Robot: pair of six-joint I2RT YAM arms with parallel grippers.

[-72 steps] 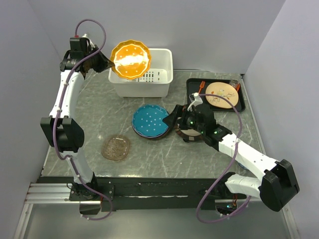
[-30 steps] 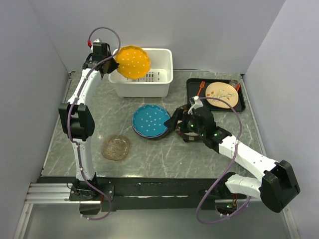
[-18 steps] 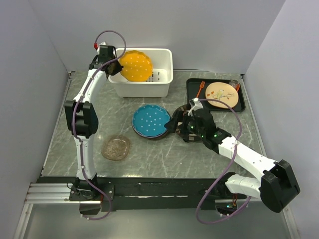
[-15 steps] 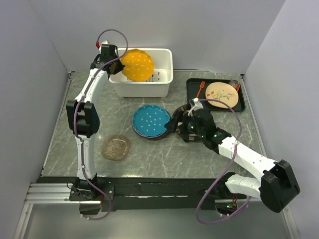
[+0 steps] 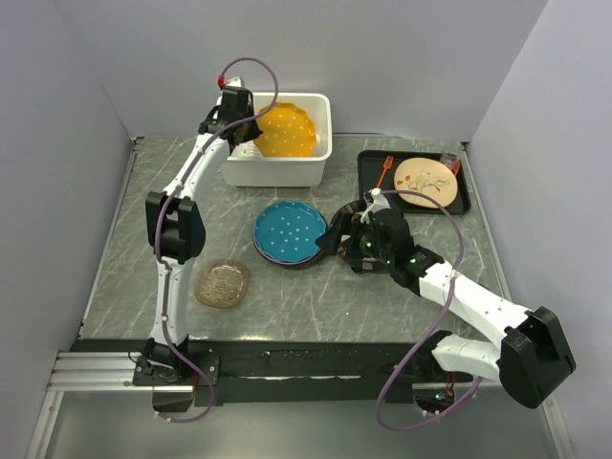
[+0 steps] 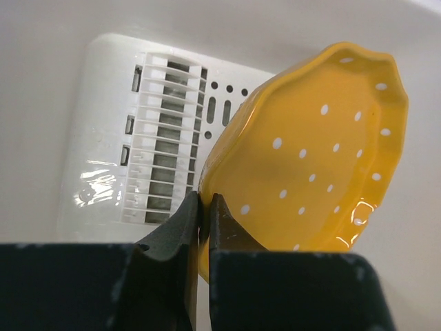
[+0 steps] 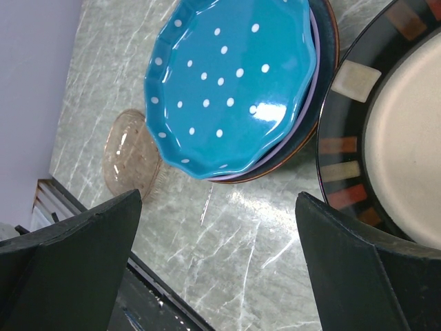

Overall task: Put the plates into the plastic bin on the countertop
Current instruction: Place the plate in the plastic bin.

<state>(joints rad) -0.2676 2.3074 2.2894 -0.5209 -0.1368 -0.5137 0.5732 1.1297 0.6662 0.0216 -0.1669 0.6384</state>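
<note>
Holding orange dotted plate [image 6: 317,152] inside plastic bin [image 5: 287,173], left gripper [image 6: 204,207] clamped, right gripper [image 7: 218,200] spread.

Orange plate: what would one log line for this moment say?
left fingers shut on orange plate | plate tilted, held inside bin | right fingers open over cream plate

The bin [image 5: 273,170] stands at the rear of the desk [image 5: 217,221], left of centre. Inside it one plate [image 5: 285,131] is tilted over the slotted floor, its rim pinched in the left pincer [image 6: 203,207]. Before the bin lies a stack of plates [image 5: 290,232], with a further plate [image 7: 400,158] just beside it on the right and a lone plate [image 5: 223,284] apart at its front left. A tray [image 5: 367,167] at the right rear carries a round plate [image 5: 426,182].
</note>
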